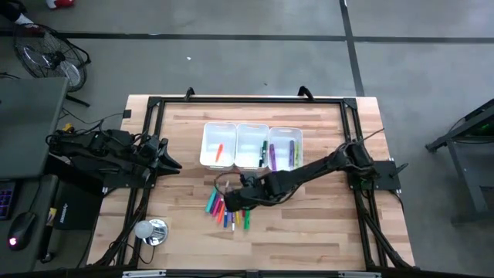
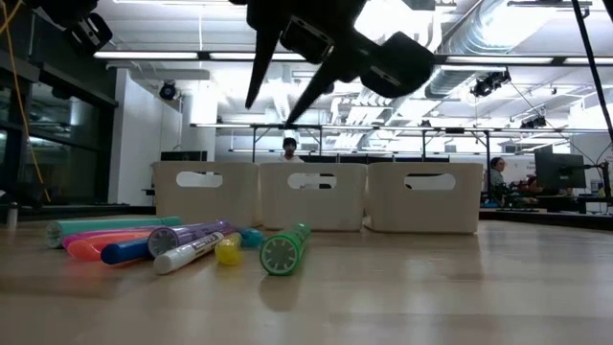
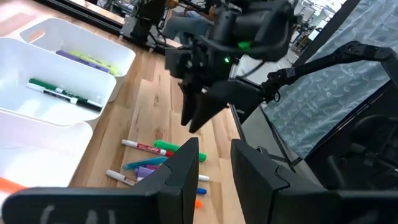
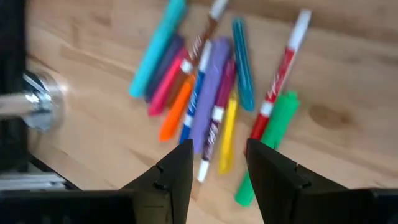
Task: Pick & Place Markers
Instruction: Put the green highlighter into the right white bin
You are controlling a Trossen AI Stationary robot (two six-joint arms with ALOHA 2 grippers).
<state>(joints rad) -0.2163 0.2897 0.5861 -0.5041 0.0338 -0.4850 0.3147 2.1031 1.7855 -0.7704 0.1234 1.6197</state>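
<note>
A pile of several markers [image 1: 225, 210] in teal, pink, orange, blue, purple, yellow, red and green lies on the wooden table, near of the bins; it also shows in the low view [image 2: 182, 244] and in the right wrist view [image 4: 211, 106]. My right gripper [image 4: 217, 149] hangs open above the pile, well clear of it [image 2: 271, 107], fingers slanting down. My left gripper [image 1: 176, 163] waits open at the table's left side, nothing between its fingers [image 3: 214, 149].
Three white bins stand in a row at the table's far middle: the left one [image 1: 208, 144] holds an orange marker, the middle one [image 1: 247, 145] a green one, the right one [image 1: 299, 148] purple and yellow-green ones. A round metal object [image 1: 152, 230] sits near left.
</note>
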